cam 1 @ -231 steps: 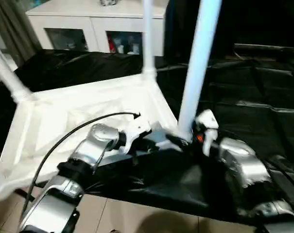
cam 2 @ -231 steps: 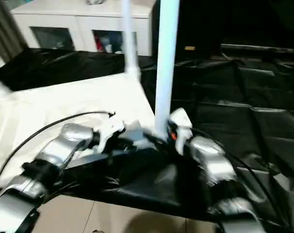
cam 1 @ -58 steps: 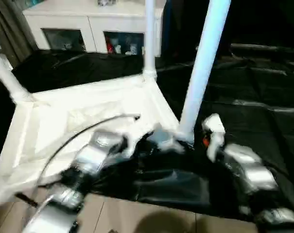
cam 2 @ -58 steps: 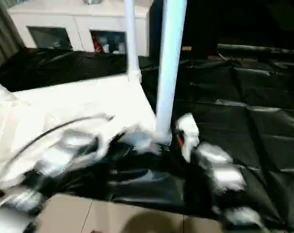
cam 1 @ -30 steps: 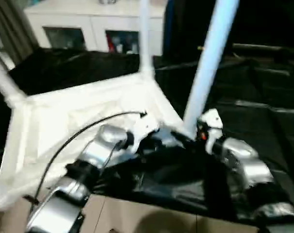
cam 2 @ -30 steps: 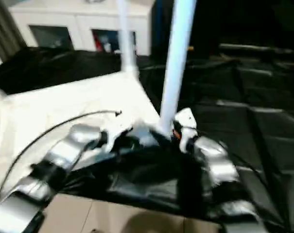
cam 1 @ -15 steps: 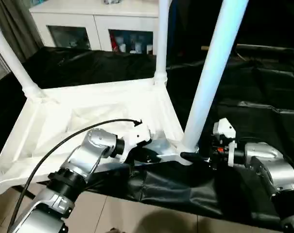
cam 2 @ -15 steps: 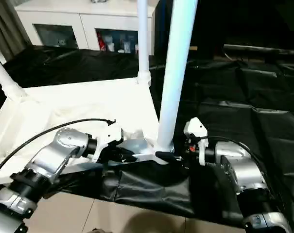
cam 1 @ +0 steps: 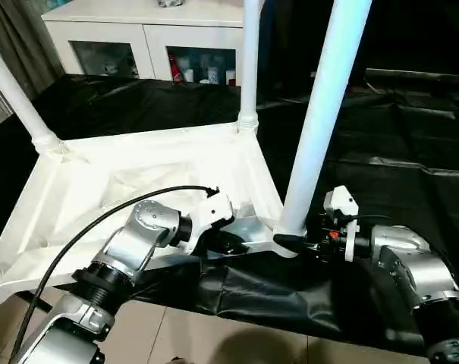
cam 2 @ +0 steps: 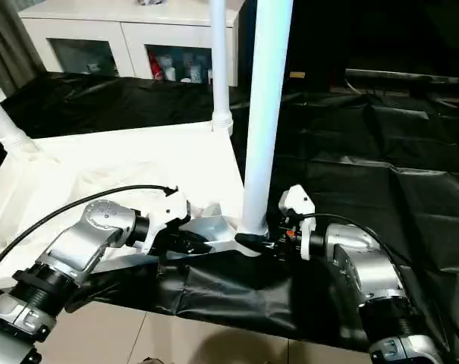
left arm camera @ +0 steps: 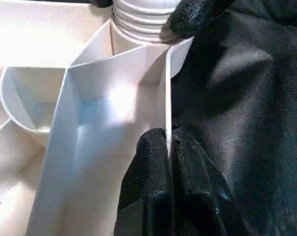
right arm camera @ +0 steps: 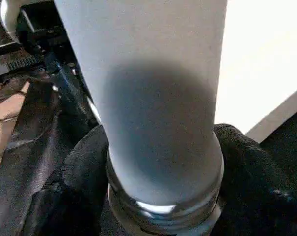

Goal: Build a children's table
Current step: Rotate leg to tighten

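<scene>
Left eye view: the white table [cam 1: 138, 182] lies upside down on a surface draped in black sheeting [cam 1: 411, 144], ribbed underside up. Its near leg [cam 1: 320, 114] stands almost upright in the corner socket nearest the robot, long axis running up out of the picture. The right gripper [cam 1: 299, 244] clasps the base of this leg from the robot's right; the left gripper [cam 1: 227, 244] meets the table's near rim just to the left of that socket. Two further legs, a far leg [cam 1: 249, 61] and a left leg [cam 1: 17, 98], rise from other corners.

Right eye view: a white cabinet [cam 2: 130, 38] stands behind the sheeting, well apart from the work. Nothing lies between either gripper and the near corner.

Left wrist view: the left gripper's fingers [left arm camera: 143, 196] are pinched on the thin rim wall, one on each side; the threaded socket collar [left arm camera: 141, 17] lies straight ahead.

Right wrist view: the right gripper's fingers [right arm camera: 82, 167] are closed around the leg just above its ringed foot. Judged from this, the coming move is a twist or push along the leg's upright axis.
</scene>
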